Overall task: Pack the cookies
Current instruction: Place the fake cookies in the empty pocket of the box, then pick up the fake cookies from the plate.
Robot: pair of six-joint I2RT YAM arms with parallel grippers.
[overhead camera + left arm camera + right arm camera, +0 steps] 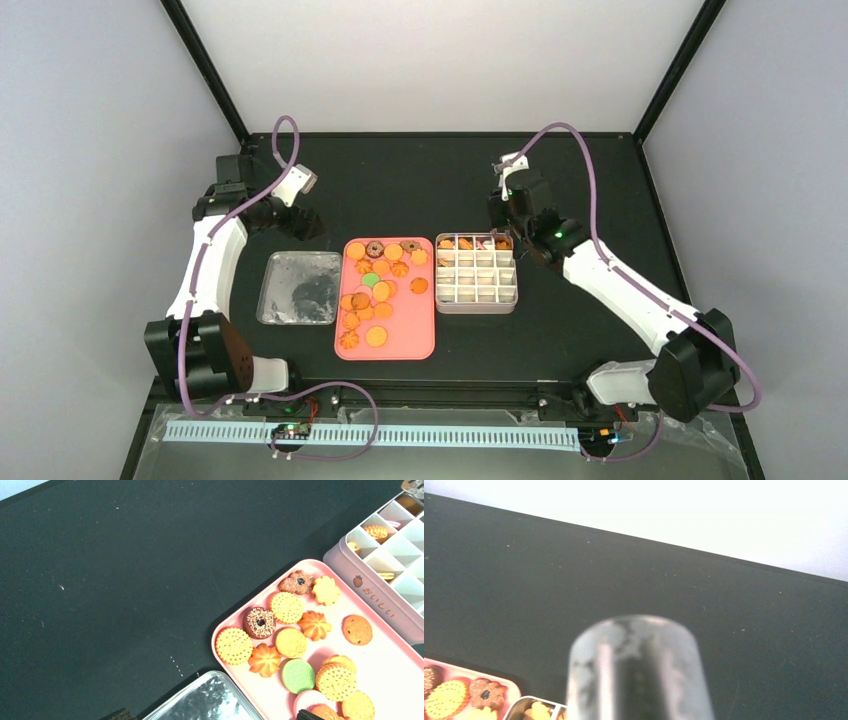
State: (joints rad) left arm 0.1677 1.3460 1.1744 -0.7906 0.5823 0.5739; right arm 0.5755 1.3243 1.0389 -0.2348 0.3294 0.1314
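Several cookies point(378, 285) lie loose on the pink tray point(420, 345): orange rounds, swirled flowers, a brown ring, a green one. They also show in the left wrist view point(287, 607). A few cookies point(470, 243) sit in the back row of the white gridded tin point(478, 298). My left gripper point(300, 218) hangs over bare table behind the tray's back left corner; in its wrist view the gripper point(212, 717) is open wide and empty. My right gripper point(503, 222) hovers at the tin's back right corner. In its wrist view the gripper point(639, 680) is a blurred grey shape.
A shiny silver lid point(298, 288) lies left of the pink tray, and its corner shows in the left wrist view point(210, 700). The black table point(600, 180) ends at a white back wall. The tin's front rows hold nothing.
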